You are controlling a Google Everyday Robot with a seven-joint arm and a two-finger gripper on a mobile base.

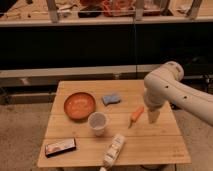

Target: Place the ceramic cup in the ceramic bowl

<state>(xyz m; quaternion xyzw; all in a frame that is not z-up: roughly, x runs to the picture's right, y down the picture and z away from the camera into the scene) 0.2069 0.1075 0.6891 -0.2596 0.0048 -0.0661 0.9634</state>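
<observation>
One cup [98, 122] stands just beside the bowl [79, 105], untouched, because the tool [153, 117] hangs wide and empty over the desk [160, 145] near the carrot [136, 115], well apart.

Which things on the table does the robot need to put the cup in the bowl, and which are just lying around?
Needed for the job:
- ceramic cup
- ceramic bowl
- gripper, empty, hanging over the right side of the table

Just lying about:
- blue sponge
- orange carrot-like thing
- white bottle
- dark packet
</observation>
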